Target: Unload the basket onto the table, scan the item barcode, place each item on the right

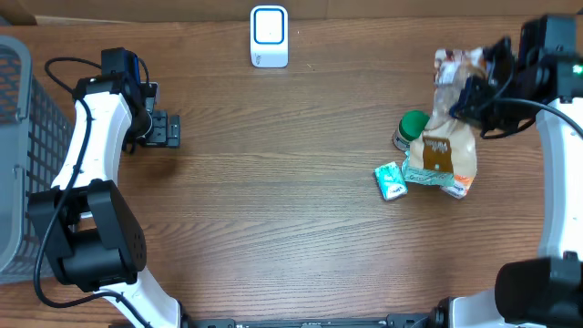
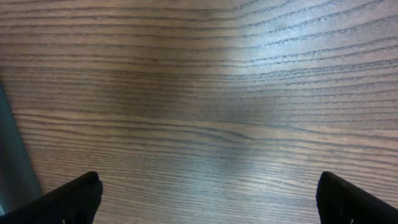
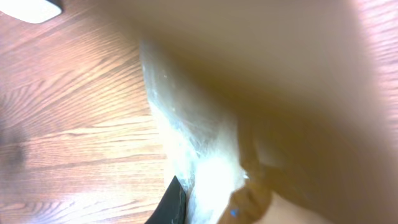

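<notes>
The item, a cream plastic bag with a clear window, hangs in the air above the right of the table. My right gripper is shut on the bag's middle. In the right wrist view the bag fills most of the frame, blurred, with one black finger pressed against the plastic. No barcode shows in any view. The white scanner stands at the back centre, and its corner shows in the right wrist view. My left gripper hovers open over bare wood at the left, its fingertips wide apart.
A green-lidded jar and a small teal packet lie below the bag. A grey mesh basket stands at the table's left edge, and its wall shows in the left wrist view.
</notes>
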Action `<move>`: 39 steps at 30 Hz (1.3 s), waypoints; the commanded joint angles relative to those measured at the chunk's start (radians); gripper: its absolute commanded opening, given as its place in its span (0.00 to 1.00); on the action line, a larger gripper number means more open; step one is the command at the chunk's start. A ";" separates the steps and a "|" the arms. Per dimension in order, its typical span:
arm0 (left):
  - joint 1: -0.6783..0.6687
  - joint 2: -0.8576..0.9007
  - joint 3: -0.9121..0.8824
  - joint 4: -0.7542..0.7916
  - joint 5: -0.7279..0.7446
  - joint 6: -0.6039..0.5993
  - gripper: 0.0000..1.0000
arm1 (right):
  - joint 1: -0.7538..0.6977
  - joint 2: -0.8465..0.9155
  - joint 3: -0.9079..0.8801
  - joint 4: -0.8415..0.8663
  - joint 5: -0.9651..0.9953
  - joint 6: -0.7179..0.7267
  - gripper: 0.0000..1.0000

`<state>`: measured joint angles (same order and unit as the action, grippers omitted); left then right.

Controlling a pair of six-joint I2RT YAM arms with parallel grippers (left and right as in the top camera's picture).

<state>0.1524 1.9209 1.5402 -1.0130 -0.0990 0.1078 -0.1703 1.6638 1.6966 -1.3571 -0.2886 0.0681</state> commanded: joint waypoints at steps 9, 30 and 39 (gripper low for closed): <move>-0.002 0.003 0.016 0.000 -0.005 0.012 1.00 | -0.077 -0.001 -0.203 0.141 -0.132 0.018 0.75; -0.002 0.003 0.016 0.000 -0.005 0.012 1.00 | -0.111 -0.202 0.380 -0.196 -0.229 0.002 0.98; -0.002 0.003 0.016 0.000 -0.005 0.012 1.00 | -0.111 -0.421 0.462 -0.336 -0.229 -0.042 1.00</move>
<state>0.1524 1.9209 1.5402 -1.0130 -0.0994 0.1078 -0.2810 1.2881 2.1468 -1.6947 -0.5159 0.0418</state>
